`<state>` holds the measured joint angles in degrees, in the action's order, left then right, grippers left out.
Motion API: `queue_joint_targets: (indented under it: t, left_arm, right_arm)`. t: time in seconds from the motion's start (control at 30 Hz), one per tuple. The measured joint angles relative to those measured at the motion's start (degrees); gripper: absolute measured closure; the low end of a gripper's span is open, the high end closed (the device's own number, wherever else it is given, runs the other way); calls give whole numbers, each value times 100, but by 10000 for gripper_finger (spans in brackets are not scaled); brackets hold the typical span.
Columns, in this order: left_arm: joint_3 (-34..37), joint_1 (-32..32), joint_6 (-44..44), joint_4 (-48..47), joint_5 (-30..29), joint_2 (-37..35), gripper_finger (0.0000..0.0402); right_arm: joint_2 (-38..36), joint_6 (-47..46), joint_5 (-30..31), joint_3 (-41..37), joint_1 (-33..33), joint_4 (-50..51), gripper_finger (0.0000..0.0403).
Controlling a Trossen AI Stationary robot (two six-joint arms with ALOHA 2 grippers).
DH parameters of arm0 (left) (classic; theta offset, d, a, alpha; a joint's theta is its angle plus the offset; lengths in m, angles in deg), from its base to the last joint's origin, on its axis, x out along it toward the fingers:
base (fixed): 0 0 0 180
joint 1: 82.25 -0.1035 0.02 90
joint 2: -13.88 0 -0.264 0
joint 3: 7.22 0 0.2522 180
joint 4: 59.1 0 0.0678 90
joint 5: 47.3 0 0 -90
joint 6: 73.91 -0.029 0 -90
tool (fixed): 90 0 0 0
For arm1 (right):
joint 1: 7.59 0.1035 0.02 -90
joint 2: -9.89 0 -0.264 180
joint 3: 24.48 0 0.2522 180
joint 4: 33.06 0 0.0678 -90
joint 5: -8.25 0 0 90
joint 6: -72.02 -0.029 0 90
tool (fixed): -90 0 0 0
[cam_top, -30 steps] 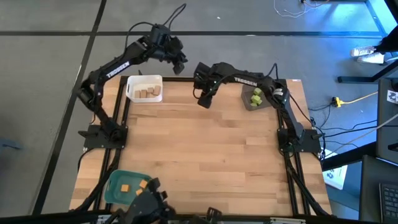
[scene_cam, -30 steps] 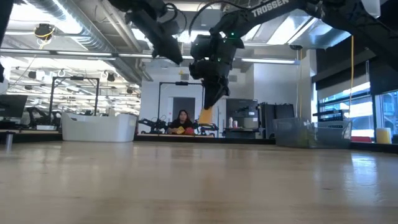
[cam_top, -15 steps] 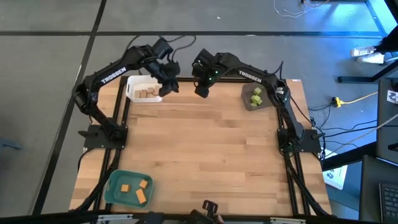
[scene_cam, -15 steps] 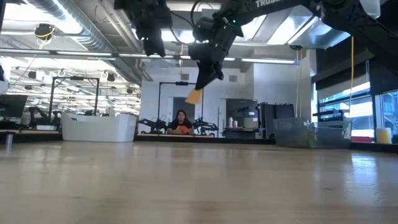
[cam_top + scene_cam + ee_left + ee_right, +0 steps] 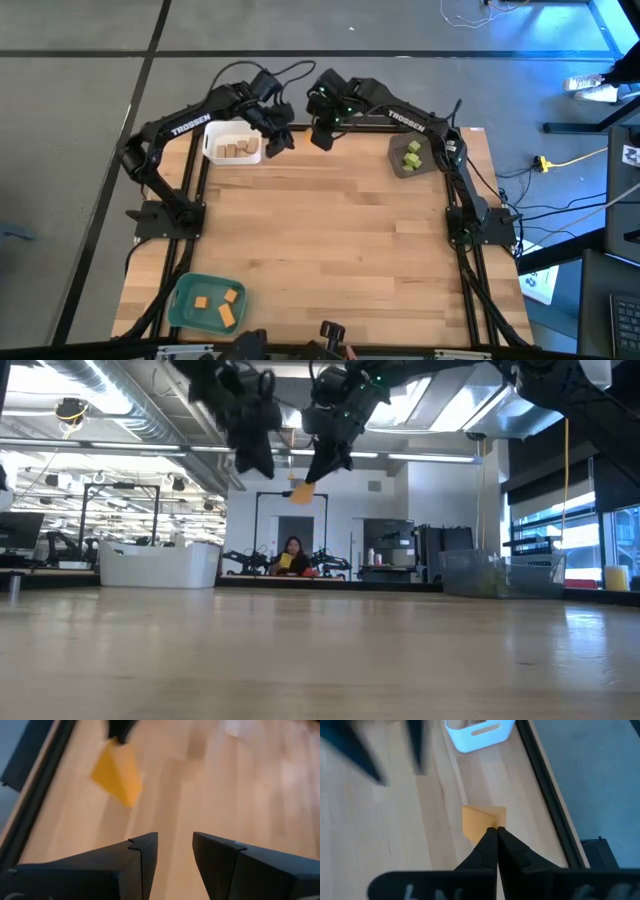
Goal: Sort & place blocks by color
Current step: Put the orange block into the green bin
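My right gripper (image 5: 496, 833) is shut on an orange block (image 5: 480, 820), high above the table's far edge (image 5: 300, 491). My left gripper (image 5: 175, 852) stands open just left of it, beside the white tray (image 5: 233, 142). Its fingers point down toward the orange block (image 5: 117, 770) with nothing between them. Tan blocks lie in the white tray, green blocks in the grey tray (image 5: 410, 158) and orange blocks in the teal tray (image 5: 205, 300). My right gripper pinches the orange block by its near corner (image 5: 492, 826) between its two fingers, only at their free ends. The fingers slant down from the table's right side. The block hangs tilted below the fingertips (image 5: 312, 472), lifted well clear of the table.
The wide middle of the wooden table (image 5: 330, 240) carries nothing. The white tray sits at the far left, the grey tray at the far right and the teal tray at the near left corner. A person sits in the room beyond the table (image 5: 290, 560).
My right gripper has risen with the orange block and drawn toward the table's far edge; the block has tipped as it went up. My left gripper has come down from beyond the far edge toward the block, tipping its fingers downward, and has stayed open.
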<state>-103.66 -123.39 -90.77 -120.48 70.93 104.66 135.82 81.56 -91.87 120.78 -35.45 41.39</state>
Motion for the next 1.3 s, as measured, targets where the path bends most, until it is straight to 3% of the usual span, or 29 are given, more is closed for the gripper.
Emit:
queue_joint_targets:
  t: [0.33, 0.47, 0.7, 0.97, 1.3]
  left_arm:
    - [543, -114, 835, 1543, -435, 0, 285]
    - [576, -57, 730, 1694, -762, 0, 285]
    - [576, -34, 925, 1701, -711, 0, 285]
    - [576, 471, 414, 1642, -1766, 0, 285]
    - [574, 700, -80, 1954, -2324, 0, 285]
  right_arm:
    - [-4, 16, 1, 163, 2, -10, 403]
    - [-4, 124, 1, 163, 2, -10, 403]
    - [-4, -79, 3, 163, 2, -14, 403]
    - [-4, -1358, 816, 163, 0, 84, 403]
    - [-4, -1814, 851, 163, 62, 161, 403]
